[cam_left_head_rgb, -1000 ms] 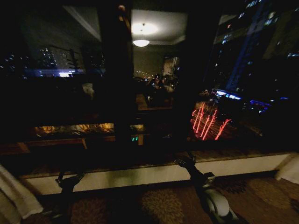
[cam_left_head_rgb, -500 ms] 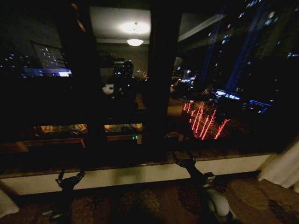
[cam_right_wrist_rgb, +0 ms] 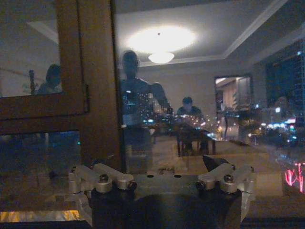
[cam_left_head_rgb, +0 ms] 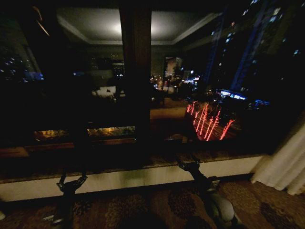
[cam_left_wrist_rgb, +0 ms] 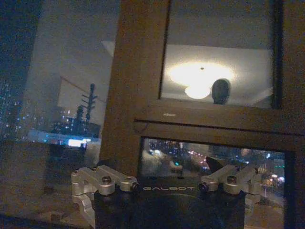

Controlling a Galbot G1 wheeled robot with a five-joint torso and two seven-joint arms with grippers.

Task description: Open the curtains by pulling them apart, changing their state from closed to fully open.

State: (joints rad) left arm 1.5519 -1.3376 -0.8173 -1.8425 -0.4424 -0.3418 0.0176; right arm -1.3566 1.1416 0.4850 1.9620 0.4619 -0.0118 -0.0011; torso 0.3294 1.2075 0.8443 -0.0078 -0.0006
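head view: dark window ahead, city lights and red streaks beyond the glass, room reflections on it. wide wooden window post stands upright in the middle. pale sill runs left to right below the glass, patterned carpet near the robot.

curtains: one sheer cream panel hangs at the far right edge, bunched in pleats, reaching down to the carpet beside the sill's right end. glass between it and the post is uncovered. a small pale scrap at the lower left corner could be the other panel, too dim to say.

left gripper sits low on the left, just in front of the sill, fingers spread, holding nothing. left wrist view: fingers splayed wide, pointing at the wooden frame.

right gripper is low, right of centre, up against the sill line, also spread and empty. right wrist view: fingers apart, glass and frame ahead, nothing between them. neither gripper touches fabric.
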